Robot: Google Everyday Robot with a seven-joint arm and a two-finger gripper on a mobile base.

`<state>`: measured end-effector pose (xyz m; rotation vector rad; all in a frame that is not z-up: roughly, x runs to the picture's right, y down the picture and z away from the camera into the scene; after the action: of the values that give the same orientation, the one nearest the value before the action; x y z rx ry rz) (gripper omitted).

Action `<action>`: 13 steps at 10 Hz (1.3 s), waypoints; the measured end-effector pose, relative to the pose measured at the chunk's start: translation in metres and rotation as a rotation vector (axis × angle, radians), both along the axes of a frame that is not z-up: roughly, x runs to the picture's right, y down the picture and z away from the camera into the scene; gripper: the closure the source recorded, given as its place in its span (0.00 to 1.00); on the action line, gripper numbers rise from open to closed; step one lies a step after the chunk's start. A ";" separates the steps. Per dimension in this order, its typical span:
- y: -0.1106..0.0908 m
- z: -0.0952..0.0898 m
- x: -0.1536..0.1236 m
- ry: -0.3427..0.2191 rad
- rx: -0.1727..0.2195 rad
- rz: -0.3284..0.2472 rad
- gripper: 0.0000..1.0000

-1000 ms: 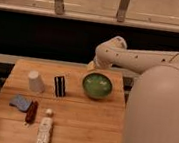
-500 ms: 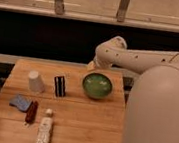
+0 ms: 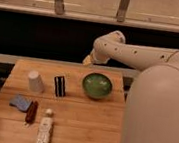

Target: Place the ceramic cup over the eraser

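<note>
The small plain white tapered ceramic cup (image 3: pixel 35 81) stands on the left half of the light wooden table (image 3: pixel 84 131), narrower at the top than at the base, so it may already be mouth-down, though the view is too soft to be sure. Just to its right, near but apart from it, the small upright black eraser with white vertical stripes (image 3: pixel 59 86) stands with its long axis vertical. The move is therefore a short carry to the right and a straight descent over the block. The robot's single gripper (image 3: pixel 87 60) hangs beyond the table's far edge, above and to the right of both things, so the cup lies forward and to the left of it, with the eraser between. Whether the gripper is open or closed cannot be told here. The round green bowl (image 3: pixel 97 85) sits right of the eraser with a gap, limiting room on that side. The blue pad (image 3: pixel 19 102), the dark red-brown oblong object (image 3: pixel 31 112) and a white bottle-like item (image 3: pixel 45 130) lie nearer the front edge, well out of the path.
</note>
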<state>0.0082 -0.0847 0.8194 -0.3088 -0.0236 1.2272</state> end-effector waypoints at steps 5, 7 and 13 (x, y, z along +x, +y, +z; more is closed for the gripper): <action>-0.012 0.007 -0.135 -0.097 -0.030 -0.265 0.30; 0.001 0.001 -0.183 -0.110 -0.046 -0.390 0.30; 0.008 0.002 -0.191 -0.119 -0.064 -0.422 0.30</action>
<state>-0.1832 -0.0768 0.8212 -0.4195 -0.0206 0.7915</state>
